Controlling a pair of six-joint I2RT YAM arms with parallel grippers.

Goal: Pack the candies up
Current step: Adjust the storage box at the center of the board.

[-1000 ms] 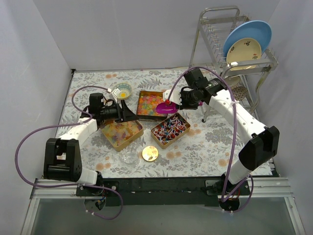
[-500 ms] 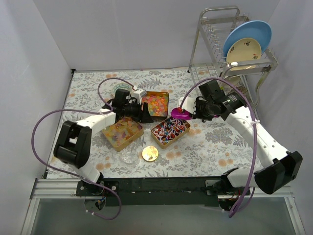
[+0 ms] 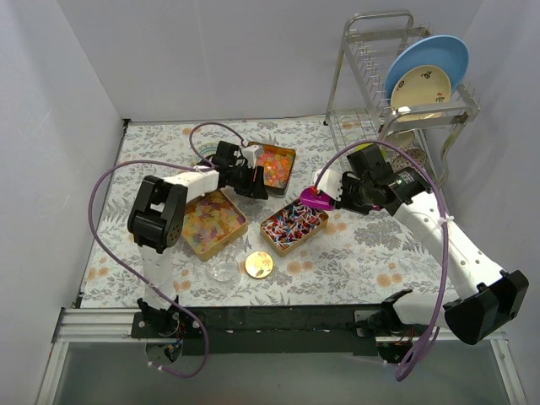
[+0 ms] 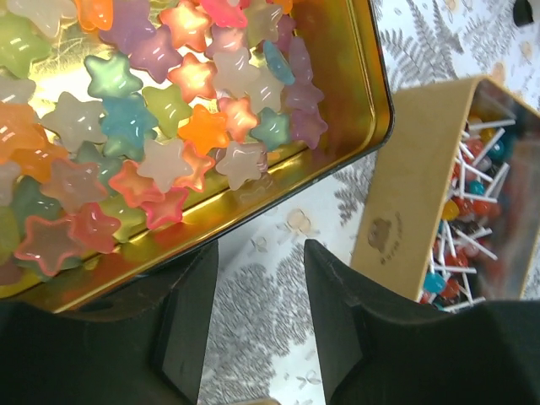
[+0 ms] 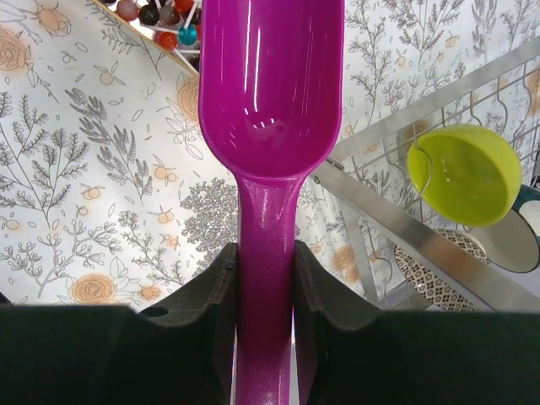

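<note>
- The left gripper (image 4: pixel 260 283), jaws apart, hovers over the jelly tin's (image 4: pixel 375 101) near rim, just behind the middle tin (image 3: pixel 271 239).
- The right gripper (image 5: pixel 266 270) clamps the scoop (image 5: pixel 270 84) at the middle tin's far corner.
- Candies (image 3: pixel 294 222) fill three tins.

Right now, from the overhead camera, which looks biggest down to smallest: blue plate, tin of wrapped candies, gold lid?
1. blue plate
2. tin of wrapped candies
3. gold lid
Plate partly hidden.

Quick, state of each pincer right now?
Left pincer: open, holding nothing.
Right pincer: closed on the handle of the magenta scoop.
</note>
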